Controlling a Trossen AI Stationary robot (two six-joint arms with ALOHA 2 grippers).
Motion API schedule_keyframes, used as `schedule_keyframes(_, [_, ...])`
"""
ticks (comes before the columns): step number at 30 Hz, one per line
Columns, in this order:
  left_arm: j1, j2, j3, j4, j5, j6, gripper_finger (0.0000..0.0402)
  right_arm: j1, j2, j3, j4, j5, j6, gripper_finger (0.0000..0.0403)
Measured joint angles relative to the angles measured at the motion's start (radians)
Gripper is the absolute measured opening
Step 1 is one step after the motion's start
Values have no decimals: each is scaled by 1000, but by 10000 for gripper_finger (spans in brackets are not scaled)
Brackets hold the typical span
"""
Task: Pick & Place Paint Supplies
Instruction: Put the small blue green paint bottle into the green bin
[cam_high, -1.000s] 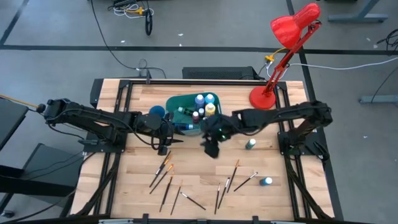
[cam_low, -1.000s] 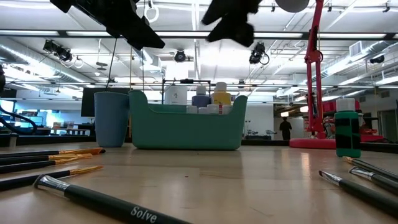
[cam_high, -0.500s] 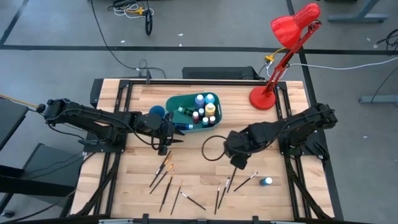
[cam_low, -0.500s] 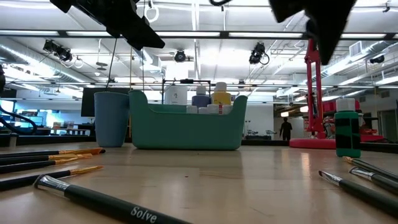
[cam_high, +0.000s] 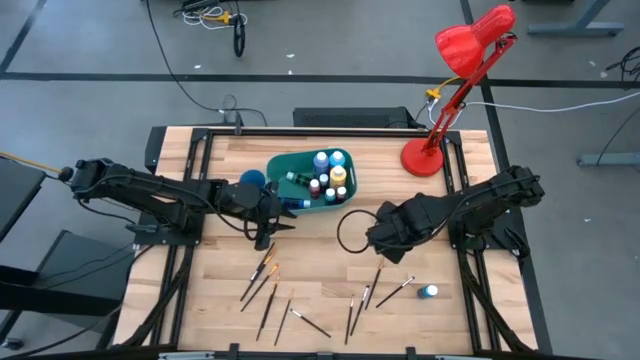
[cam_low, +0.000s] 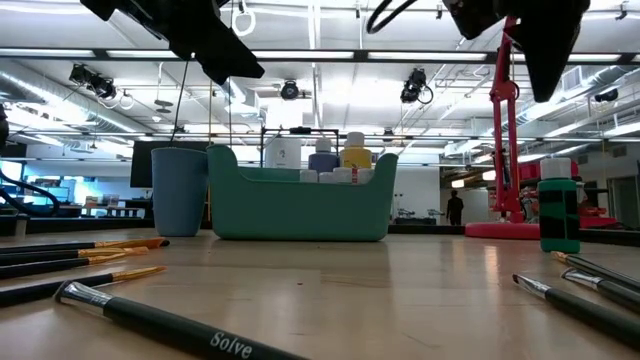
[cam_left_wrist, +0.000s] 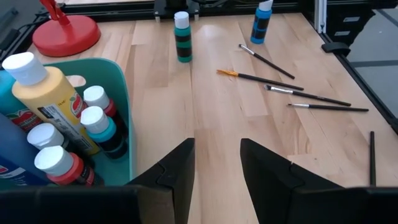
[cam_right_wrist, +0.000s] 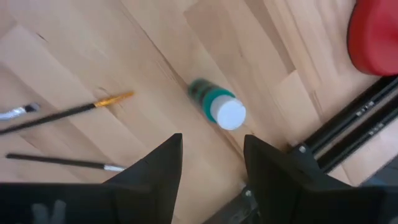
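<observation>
Right fingers (cam_right_wrist: 208, 168) spread above green bottle (cam_right_wrist: 217, 106) near table edge.

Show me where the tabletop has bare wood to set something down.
Bare wood lies between the teal bin and the red lamp base, and along the back edge behind the bin. The front strip is crowded with brushes; a green bottle stands near the right gripper.

Overhead, table-level, two wrist views — all but the right wrist view share the teal bin (cam_high: 300, 188).

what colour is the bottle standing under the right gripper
Green with a white cap; the right wrist view shows it best.
</observation>
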Motion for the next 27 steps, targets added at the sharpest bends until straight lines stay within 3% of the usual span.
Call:
schedule_keyframes(11, [0,0,0,-16,0,-1,137,-75,-17,-16,5,1,-129,173])
schedule_keyframes(24, [0,0,0,-41,-12,23,137,-184,-227,-411,345,-183,-103,173])
schedule_keyframes(27, [0,0,0,-40,-12,24,137,-190,-240,-457,339,-150,-129,173])
